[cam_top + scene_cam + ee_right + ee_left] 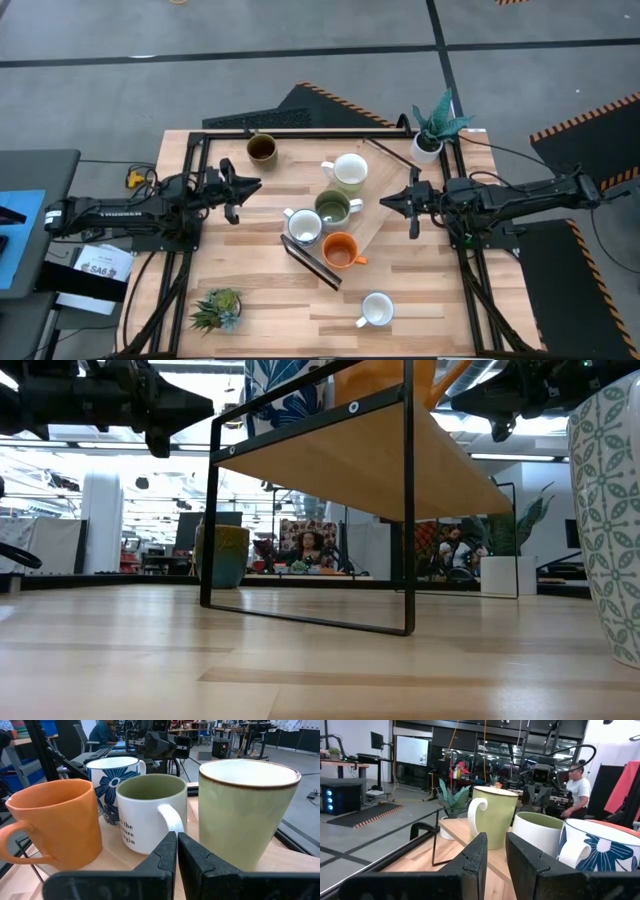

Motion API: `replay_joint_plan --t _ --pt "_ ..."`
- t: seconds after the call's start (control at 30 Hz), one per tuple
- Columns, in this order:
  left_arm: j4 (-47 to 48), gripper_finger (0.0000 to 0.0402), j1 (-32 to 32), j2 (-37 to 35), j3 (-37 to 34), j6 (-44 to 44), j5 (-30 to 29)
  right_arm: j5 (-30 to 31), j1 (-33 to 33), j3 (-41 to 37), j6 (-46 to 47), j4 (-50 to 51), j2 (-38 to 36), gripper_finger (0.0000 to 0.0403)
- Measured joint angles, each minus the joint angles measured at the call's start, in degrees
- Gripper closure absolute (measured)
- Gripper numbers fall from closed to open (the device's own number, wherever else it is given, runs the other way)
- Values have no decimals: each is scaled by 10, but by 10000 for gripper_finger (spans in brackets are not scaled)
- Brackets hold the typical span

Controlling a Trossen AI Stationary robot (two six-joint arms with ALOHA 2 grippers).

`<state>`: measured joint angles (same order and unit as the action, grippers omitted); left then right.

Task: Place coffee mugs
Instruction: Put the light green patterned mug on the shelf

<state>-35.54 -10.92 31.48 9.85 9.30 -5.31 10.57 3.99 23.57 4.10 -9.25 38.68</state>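
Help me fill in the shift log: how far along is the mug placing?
Done, it seems: four mugs stand on the raised wooden shelf, among them the orange mug and the floral mug. In hand: nothing; the left gripper and right gripper hover empty on either side. Left: probably the brown mug and the white mug, both on the table.

Four mugs (331,213) cluster mid-table (420,290); a brown mug (262,148) sits near the far edge, a white mug (377,309) near the near edge.
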Motion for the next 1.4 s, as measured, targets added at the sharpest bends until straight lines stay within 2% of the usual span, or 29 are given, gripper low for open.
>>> replay_joint_plan --t 0.3,0.5,0.67,0.8,1.1,1.17,1.2,1.3,1.4 --pt "3 346 0 0 0 0 8 0 0 0 0 0 0 360" --pt "8 346 0 0 0 -15 62 0 0 0 0 0 0 360" --pt "28 346 0 0 0 -15 69 0 0 0 29 0 0 360" --pt "41 346 0 0 0 -15 108 0 0 0 30 0 0 360" --pt "40 346 0 0 0 -16 89 0 0 0 30 -5 0 360" --pt "40 346 0 0 0 -16 89 0 0 -1 25 -32 1 360" --pt "40 346 0 0 0 -16 89 -5 0 2 35 -49 1 360" --pt "40 346 0 0 0 -19 89 -82 18 34 101 -64 0 357" --pt "40 346 0 0 0 -27 87 -104 82 64 118 -63 23 345"
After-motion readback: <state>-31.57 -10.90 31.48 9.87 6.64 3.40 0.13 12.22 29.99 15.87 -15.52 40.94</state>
